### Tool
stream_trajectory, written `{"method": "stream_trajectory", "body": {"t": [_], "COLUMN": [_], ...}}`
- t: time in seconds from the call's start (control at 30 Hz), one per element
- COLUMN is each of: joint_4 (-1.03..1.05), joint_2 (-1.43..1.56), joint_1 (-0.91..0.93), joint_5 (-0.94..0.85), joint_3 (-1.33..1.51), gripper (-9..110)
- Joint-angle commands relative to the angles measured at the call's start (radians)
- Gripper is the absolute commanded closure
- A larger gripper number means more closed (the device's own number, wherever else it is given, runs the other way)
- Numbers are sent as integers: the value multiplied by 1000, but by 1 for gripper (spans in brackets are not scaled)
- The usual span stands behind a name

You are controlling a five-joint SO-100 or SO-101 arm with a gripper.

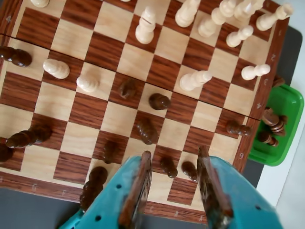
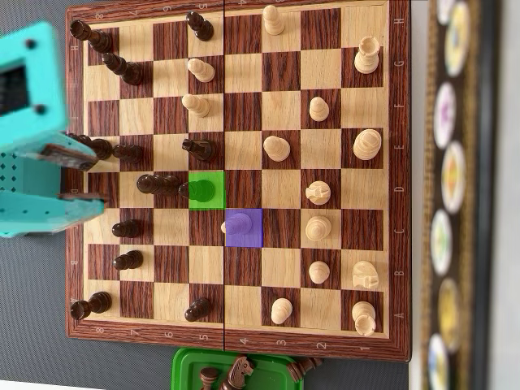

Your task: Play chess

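A wooden chessboard (image 1: 88,110) (image 2: 282,188) carries light pieces (image 1: 145,26) (image 2: 318,227) on its far half in the wrist view and dark pieces (image 1: 159,101) (image 2: 199,148) on the near half. My teal gripper (image 1: 174,153) (image 2: 97,180) hovers open over the board's dark-side edge, with nothing between its brown fingers (image 1: 138,191). In the wrist view two dark pawns (image 1: 167,166) stand on the board below the gap. In the overhead view a green-tinted square holds a dark pawn (image 2: 199,191), and a purple-tinted square (image 2: 248,229) lies diagonally beside it.
A green tray (image 1: 286,102) (image 2: 191,366) with several captured dark pieces sits against the board's side edge. A dark strip with round patterned discs (image 2: 447,114) runs along the light side in the overhead view. Grey mat surrounds the board.
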Motion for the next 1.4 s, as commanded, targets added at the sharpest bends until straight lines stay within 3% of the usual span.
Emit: {"method": "stream_trajectory", "body": {"t": [0.0, 0.4, 1.37], "joint_4": [48, 52, 52], "joint_2": [-126, -411, -781], "joint_1": [-25, -34, 52], "joint_5": [72, 316, 319], "joint_3": [-100, -173, -397], "gripper": [86, 86, 86]}}
